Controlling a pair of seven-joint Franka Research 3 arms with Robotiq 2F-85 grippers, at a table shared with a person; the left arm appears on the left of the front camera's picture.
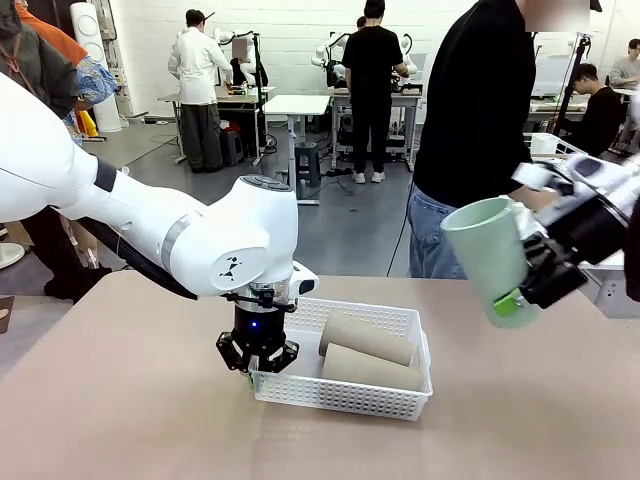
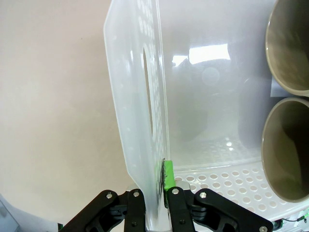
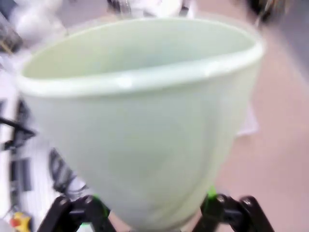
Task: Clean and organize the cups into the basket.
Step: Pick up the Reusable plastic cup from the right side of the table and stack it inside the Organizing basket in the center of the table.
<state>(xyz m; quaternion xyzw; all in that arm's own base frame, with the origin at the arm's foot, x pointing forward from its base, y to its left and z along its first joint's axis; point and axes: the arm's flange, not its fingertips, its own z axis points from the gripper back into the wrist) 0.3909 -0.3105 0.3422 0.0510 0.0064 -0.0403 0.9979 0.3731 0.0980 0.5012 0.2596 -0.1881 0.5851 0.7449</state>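
- Front view: left gripper (image 1: 257, 368) is pressed together on the near-left wall of the basket (image 1: 340, 395). Two beige cups (image 1: 365, 337) lie on their sides inside. Right gripper (image 1: 515, 290) grips the mint cup (image 1: 488, 250) near its base, in the air, well right of the basket.
- Left wrist view: fingers (image 2: 174, 205) pinch the thin basket (image 2: 135, 96) wall. Probably light and flexes easily.
- Right wrist view: mint cup (image 3: 145, 121) is blurred. Judged smooth, light and stiff, so the narrow base is the sound hold.

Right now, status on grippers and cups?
Left gripper shut on basket wall. Right gripper holds mint cup, aloft right of basket. Two beige cups lying in basket. Basket's left half free.
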